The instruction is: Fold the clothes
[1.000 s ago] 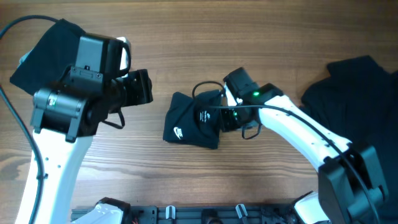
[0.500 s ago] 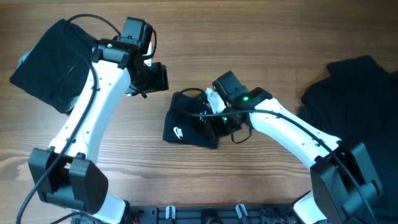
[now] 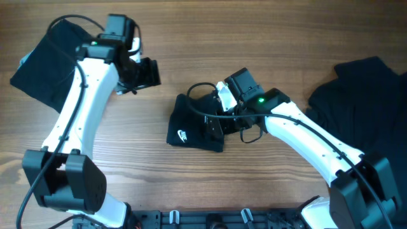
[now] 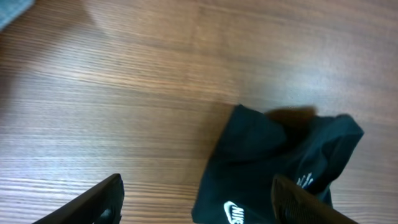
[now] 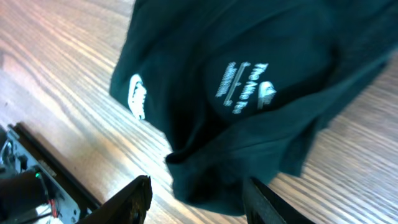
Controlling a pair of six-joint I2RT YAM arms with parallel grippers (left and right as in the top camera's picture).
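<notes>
A folded dark T-shirt (image 3: 191, 126) with a white swoosh logo lies at the table's middle. It also shows in the left wrist view (image 4: 267, 168) and the right wrist view (image 5: 242, 93). My right gripper (image 3: 219, 124) is open, hovering over the folded shirt's right end, holding nothing; its fingers (image 5: 199, 202) straddle the shirt's edge. My left gripper (image 3: 147, 73) is open and empty, up and left of the shirt; the wrist view shows its fingers (image 4: 196, 205) apart. A folded dark garment (image 3: 48, 60) lies far left. An unfolded dark garment (image 3: 362, 95) lies far right.
Bare wooden table (image 3: 191, 38) surrounds the middle shirt. A black rail (image 3: 210, 219) runs along the front edge. A cable loops over the right wrist near the shirt.
My left arm moved down, still away from the middle shirt. My right gripper shifted slightly left over the shirt's end. The shirt stays put.
</notes>
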